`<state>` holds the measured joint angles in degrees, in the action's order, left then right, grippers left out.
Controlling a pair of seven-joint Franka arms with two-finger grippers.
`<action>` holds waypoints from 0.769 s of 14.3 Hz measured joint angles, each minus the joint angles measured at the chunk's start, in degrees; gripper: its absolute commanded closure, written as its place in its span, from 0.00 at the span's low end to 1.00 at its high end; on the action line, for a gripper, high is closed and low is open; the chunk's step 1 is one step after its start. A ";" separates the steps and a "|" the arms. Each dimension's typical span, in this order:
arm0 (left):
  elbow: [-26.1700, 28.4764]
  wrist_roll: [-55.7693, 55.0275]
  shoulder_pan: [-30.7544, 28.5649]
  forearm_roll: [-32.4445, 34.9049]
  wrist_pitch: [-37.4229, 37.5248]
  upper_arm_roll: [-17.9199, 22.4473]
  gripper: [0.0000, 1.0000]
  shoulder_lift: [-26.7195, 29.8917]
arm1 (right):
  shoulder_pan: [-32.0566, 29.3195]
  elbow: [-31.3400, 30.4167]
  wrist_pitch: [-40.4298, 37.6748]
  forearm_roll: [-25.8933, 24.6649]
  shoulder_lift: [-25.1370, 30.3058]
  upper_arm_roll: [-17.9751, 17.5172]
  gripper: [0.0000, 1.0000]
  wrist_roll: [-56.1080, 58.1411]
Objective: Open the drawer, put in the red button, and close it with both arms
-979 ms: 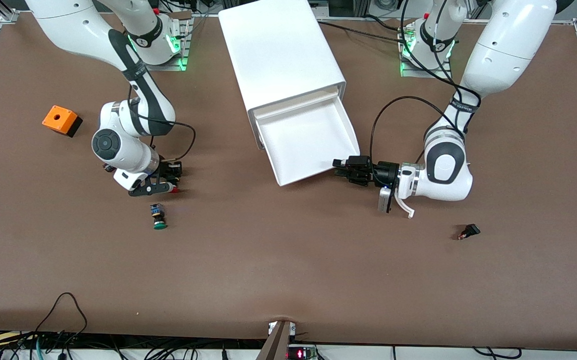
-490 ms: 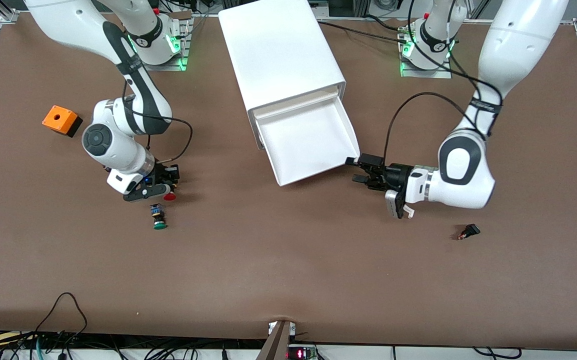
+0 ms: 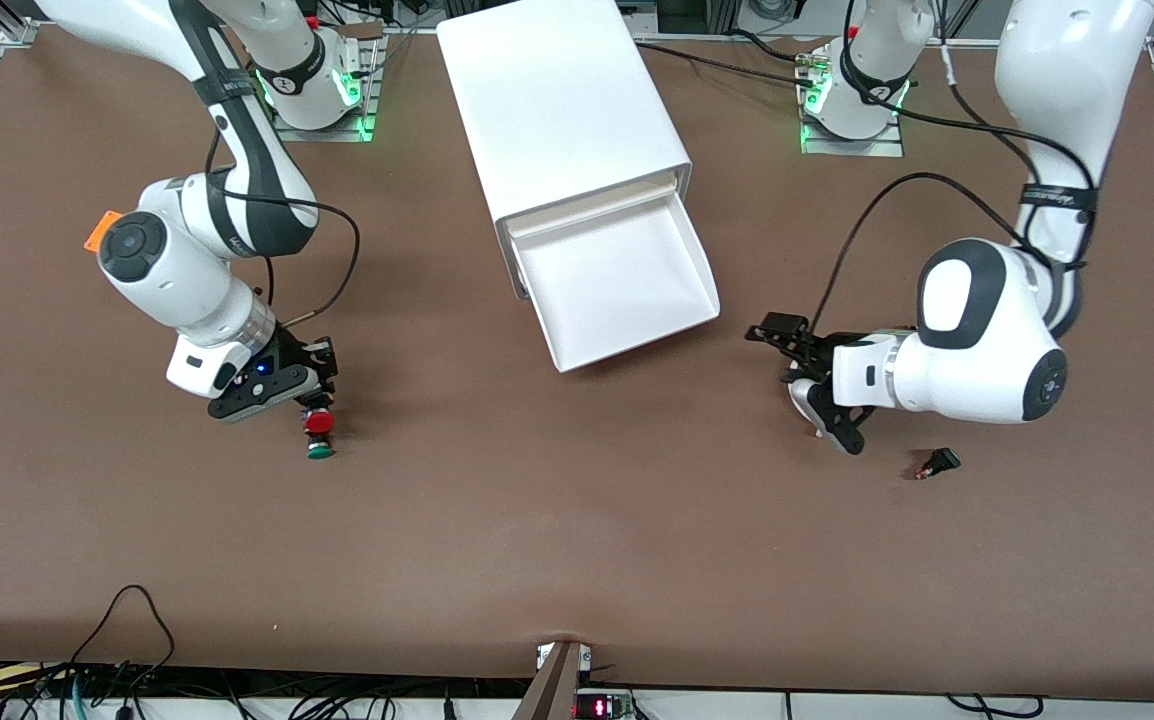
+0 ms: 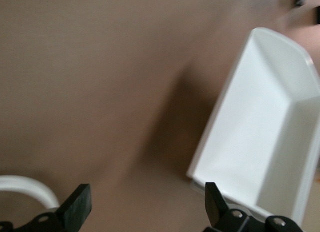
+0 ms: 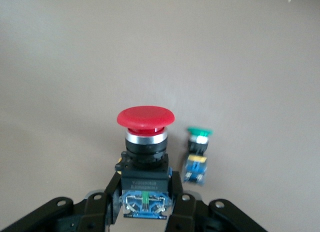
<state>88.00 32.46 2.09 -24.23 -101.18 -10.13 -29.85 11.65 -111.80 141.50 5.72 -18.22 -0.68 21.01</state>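
The drawer [image 3: 627, 290] stands pulled out of the white cabinet [image 3: 557, 100] with nothing in it. My right gripper [image 3: 318, 405] is shut on the red button [image 3: 318, 422] and holds it off the table, right above the green-capped button [image 3: 319, 451]. The right wrist view shows the red button [image 5: 145, 117] cap outward, its black and blue block end clamped in the right gripper [image 5: 145, 192], and the green button [image 5: 198, 134] lying below. My left gripper [image 3: 785, 350] hangs open over bare table beside the drawer's front corner. In the left wrist view the left gripper [image 4: 145, 207] holds nothing, and the drawer [image 4: 260, 142] lies off to one side.
An orange box [image 3: 97, 231] is mostly hidden under the right arm's elbow at that arm's end of the table. A small black part [image 3: 938, 463] lies on the table under the left arm's wrist. Cables run along the table's front edge.
My left gripper opened and drew back from the drawer's front corner toward its own end of the table. My right gripper lifted the red button and carried it over the green one.
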 measured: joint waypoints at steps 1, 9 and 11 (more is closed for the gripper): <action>-1.63 -0.80 -0.02 5.15 1.32 0.00 0.00 0.40 | -0.05 1.66 -0.57 -0.76 0.01 0.02 0.78 3.43; -16.28 -2.22 -0.15 35.64 13.84 0.10 0.00 2.36 | 0.45 15.61 -15.21 -3.63 0.09 -3.62 0.78 19.28; -19.05 -2.88 -0.18 36.97 14.24 0.32 0.00 3.33 | 2.45 18.50 -18.30 -4.12 0.02 -4.85 0.78 19.42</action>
<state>68.95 29.58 1.91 12.73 -86.93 -9.82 -26.52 14.10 -93.30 123.20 1.60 -18.21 -5.53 40.43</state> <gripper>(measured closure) 0.000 0.586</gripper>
